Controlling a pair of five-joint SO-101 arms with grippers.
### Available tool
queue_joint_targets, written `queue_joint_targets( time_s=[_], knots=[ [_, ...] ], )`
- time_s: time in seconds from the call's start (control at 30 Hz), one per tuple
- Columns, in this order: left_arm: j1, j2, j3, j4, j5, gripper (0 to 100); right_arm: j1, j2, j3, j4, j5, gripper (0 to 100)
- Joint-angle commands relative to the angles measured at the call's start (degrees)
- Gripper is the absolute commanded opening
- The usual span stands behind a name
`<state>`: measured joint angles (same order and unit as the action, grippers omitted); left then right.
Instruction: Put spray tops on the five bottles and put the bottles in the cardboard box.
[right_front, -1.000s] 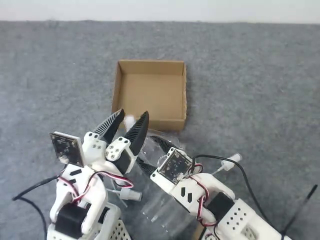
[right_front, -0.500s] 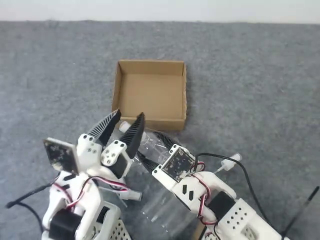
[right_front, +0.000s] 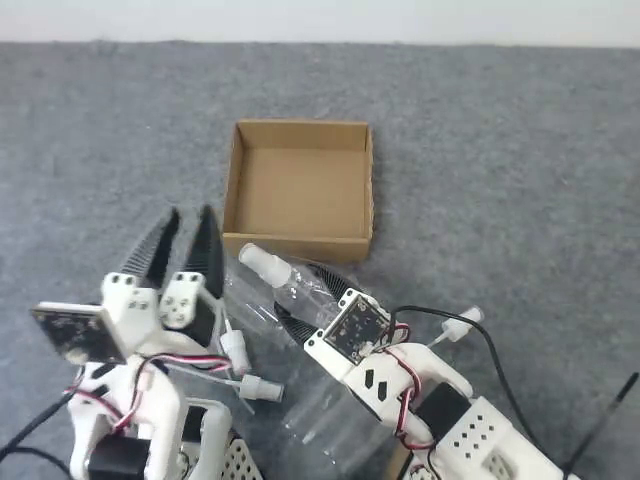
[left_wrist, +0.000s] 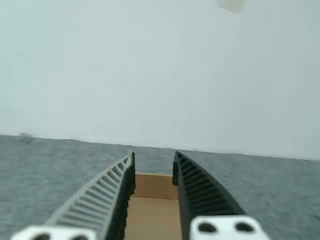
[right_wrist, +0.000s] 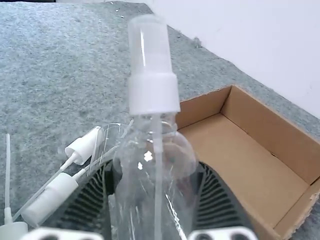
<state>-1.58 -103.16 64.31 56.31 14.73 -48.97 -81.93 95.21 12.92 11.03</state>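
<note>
A clear bottle (right_front: 298, 290) with a white spray top (right_front: 262, 261) on its neck lies tilted just in front of the cardboard box (right_front: 232, 188). My right gripper (right_front: 303, 298) is shut on the bottle's body. In the right wrist view the bottle (right_wrist: 150, 170) sits between both fingers (right_wrist: 85, 205), its spray top (right_wrist: 150, 65) pointing up the picture. My left gripper (right_front: 188, 215) hangs open left of the bottle, with nothing in it. In the left wrist view its fingers (left_wrist: 107, 200) frame the box (left_wrist: 152, 200).
Loose spray tops lie by the left arm (right_front: 236, 350) (right_front: 262, 388) and right of the right arm (right_front: 458, 324). More clear bottles (right_front: 320, 415) lie between the arm bases. Grey carpet (right_front: 500, 150) surrounds the box, which holds nothing.
My left gripper has drawn back and to the left, away from the spray top, which stays on the bottle. The right gripper keeps its hold.
</note>
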Motion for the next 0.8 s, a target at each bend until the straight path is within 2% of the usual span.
queue_joint_targets(
  time_s=[0.0,0.23,0.37,0.5,0.7,0.77],
  knots=[
    [-1.9,-0.7,-1.5,-1.8,-0.5,11,1.1,-1.1,-2.6,-1.6,-0.5,0.9],
    [-5.8,-0.7,3.6,-2.2,-0.3,11,1.0,-1.1,-5.9,-1.5,-0.4,0.9],
    [-5.7,-0.7,6.3,-2.3,0.1,11,0.8,-1.1,-8.4,-1.5,-0.4,0.9],
    [-6.0,-0.7,8.3,-4.8,4.0,11,0.7,-1.1,-9.8,-1.5,-0.4,0.9],
    [-5.3,-0.7,11.5,-7.9,4.0,11,-3.7,-1.1,-9.6,-1.5,-0.4,0.9],
    [-2.9,-0.7,11.5,-7.5,3.8,11,-4.5,-1.1,-9.5,-1.5,-0.4,0.9]
  ],
)
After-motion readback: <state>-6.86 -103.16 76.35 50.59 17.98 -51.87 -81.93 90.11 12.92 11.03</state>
